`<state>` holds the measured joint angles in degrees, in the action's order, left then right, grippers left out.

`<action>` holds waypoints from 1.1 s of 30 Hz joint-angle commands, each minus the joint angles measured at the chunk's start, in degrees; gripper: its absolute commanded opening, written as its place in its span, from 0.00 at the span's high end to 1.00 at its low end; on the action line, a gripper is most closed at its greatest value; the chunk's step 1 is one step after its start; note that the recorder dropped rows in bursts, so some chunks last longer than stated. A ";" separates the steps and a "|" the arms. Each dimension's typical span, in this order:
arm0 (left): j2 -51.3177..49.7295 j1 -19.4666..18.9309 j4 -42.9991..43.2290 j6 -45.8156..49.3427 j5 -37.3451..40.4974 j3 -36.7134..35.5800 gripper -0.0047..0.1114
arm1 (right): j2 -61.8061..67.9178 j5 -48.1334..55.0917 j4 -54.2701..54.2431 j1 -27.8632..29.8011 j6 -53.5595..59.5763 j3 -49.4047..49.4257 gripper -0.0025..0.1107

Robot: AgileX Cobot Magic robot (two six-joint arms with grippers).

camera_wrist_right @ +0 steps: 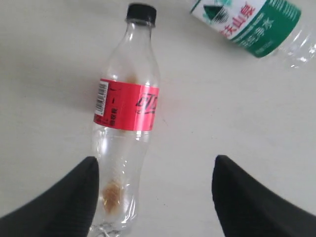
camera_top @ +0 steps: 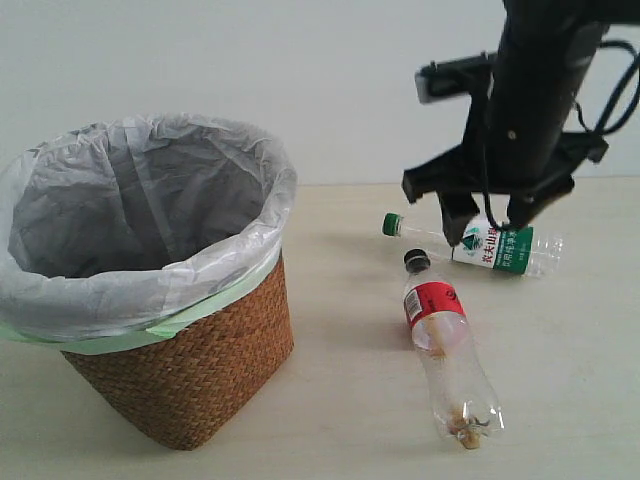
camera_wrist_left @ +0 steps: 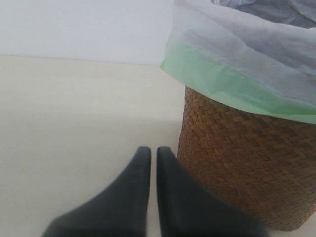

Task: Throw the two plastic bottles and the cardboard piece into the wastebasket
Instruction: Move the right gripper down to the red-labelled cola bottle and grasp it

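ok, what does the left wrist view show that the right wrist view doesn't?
Left wrist only: the large brown woven wicker wastebasket, lined with a translucent white bag and banded pale green at the rim, and the left gripper, fingers closed, beside the basket's wall. Right wrist only: the clear plastic bottle with black cap and red label, lying on its side, part of the clear bottle with green-white label, and the right gripper, open and empty. Both: the pale beige tabletop.

Woven wicker wastebasket (camera_top: 190, 375); clear glossy plastic bottles (camera_top: 450, 355).
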<state>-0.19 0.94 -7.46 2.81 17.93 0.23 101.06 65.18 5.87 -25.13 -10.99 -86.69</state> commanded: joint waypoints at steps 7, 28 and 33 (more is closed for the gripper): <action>0.19 -0.04 0.17 -0.29 -0.18 -0.23 0.93 | -0.40 -23.86 -6.92 1.19 2.66 19.95 0.46; 0.19 -0.04 0.17 -0.29 -0.18 -0.23 0.93 | 5.23 -38.31 -17.40 1.19 7.62 28.90 0.46; 0.19 -0.04 0.17 -0.29 -0.18 -0.23 0.93 | 8.17 -41.17 -17.74 1.19 8.19 28.90 0.48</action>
<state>-0.19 0.94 -7.46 2.81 17.93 0.23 108.27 25.58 -11.47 -24.22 -3.63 -57.97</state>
